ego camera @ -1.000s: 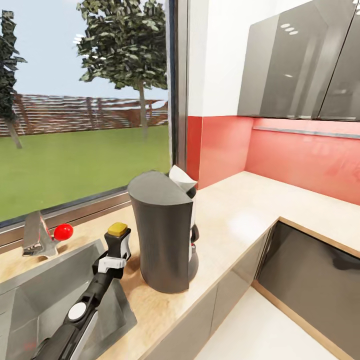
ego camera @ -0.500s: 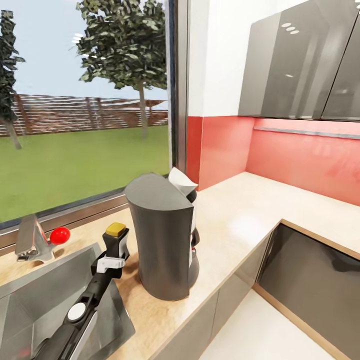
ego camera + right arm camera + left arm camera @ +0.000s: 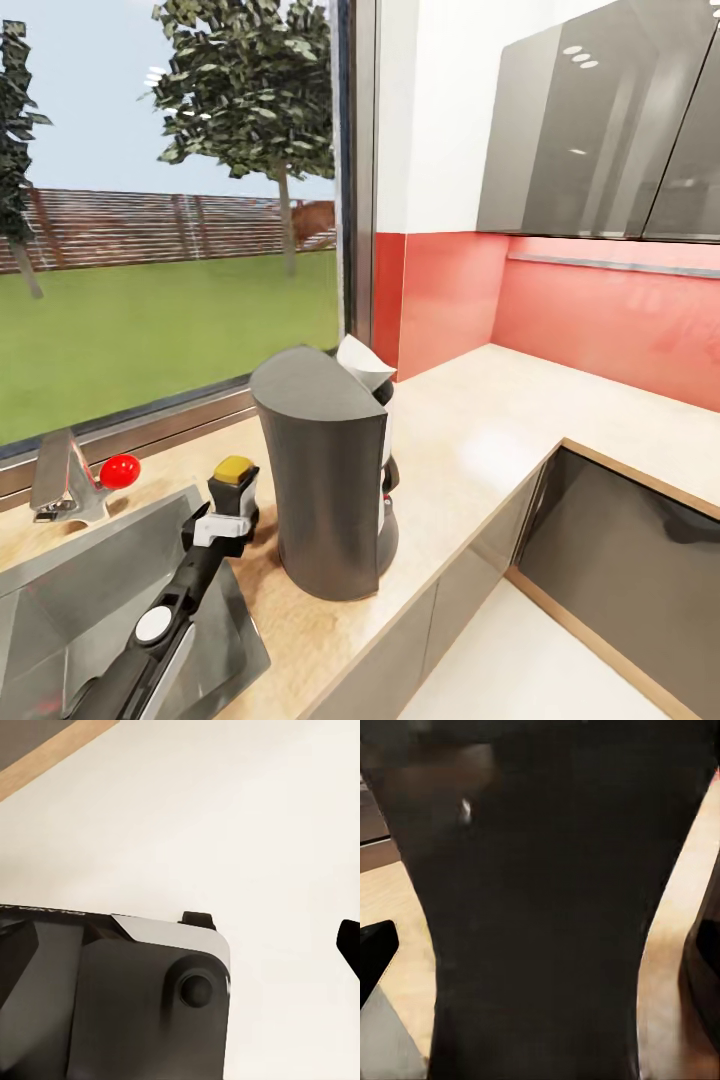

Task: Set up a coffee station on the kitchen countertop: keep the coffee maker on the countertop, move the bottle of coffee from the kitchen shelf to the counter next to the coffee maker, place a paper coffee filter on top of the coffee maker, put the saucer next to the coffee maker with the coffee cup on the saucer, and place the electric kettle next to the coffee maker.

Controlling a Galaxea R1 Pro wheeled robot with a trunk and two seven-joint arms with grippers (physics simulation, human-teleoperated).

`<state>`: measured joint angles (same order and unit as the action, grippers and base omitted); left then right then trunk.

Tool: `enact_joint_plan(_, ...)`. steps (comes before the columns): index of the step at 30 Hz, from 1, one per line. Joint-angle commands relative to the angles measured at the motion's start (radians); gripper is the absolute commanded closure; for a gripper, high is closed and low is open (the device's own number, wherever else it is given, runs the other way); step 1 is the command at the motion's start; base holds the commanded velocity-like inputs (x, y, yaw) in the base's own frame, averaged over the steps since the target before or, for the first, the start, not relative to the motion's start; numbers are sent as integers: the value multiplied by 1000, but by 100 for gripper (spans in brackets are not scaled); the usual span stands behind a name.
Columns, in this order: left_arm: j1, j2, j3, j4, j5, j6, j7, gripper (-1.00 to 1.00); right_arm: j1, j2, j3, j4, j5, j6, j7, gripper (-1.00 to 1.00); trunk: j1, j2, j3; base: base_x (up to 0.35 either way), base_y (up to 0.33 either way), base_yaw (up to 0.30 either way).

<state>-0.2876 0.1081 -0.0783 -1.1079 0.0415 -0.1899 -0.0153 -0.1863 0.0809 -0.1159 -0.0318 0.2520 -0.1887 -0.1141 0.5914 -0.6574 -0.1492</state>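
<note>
The coffee maker [image 3: 325, 470] stands on the kitchen countertop [image 3: 480, 420] with its dark grey back towards me. The white paper coffee filter [image 3: 362, 365] pokes up from its top. Just left of it is the bottle of coffee [image 3: 236, 474], dark with a yellow-orange cap, upright and low over the counter by the sink's corner. My left gripper [image 3: 232, 508] is open around its body. In the left wrist view the dark bottle [image 3: 540, 907] is very close, with one finger [image 3: 375, 956] beside it and the coffee maker [image 3: 706, 975] at the edge. In the right wrist view one fingertip [image 3: 349, 945] shows over pale floor.
A steel sink [image 3: 90, 580] lies to the left, with a faucet [image 3: 62, 478] and a red knob [image 3: 120, 470] behind it. A large window runs along the back. Grey wall cabinets [image 3: 600, 130] hang over the right counter run. My own base [image 3: 112, 997] shows in the right wrist view.
The head view shifted slightly a second ago. Since then the bottle has gone down a little towards the counter beside the coffee maker.
</note>
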Motion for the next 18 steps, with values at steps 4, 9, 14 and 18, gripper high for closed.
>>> enact_joint_plan(4, -1, 2, -1, 0, 4, -3, -2, -100, -1, 0, -8, 1, 11, -3, -4, -100, 0, -1, -2, 0, 0, 0)
enact_joint_plan(9, -1, 1, -1, 0, 5, -6, -2, -100, -1, 0, -8, 1, 11, -3, -4, -100, 0, -1, -2, 0, 0, 0)
enact_joint_plan(14, -1, 2, -1, 0, 5, -7, -2, -100, -1, 0, -8, 1, 11, -3, -4, -100, 0, -1, -2, 0, 0, 0)
enact_joint_plan(18, 5, 1, -1, -1, 4, -8, -2, -100, -1, 0, -9, 1, 11, -3, -4, -100, 0, -1, -2, 0, 0, 0)
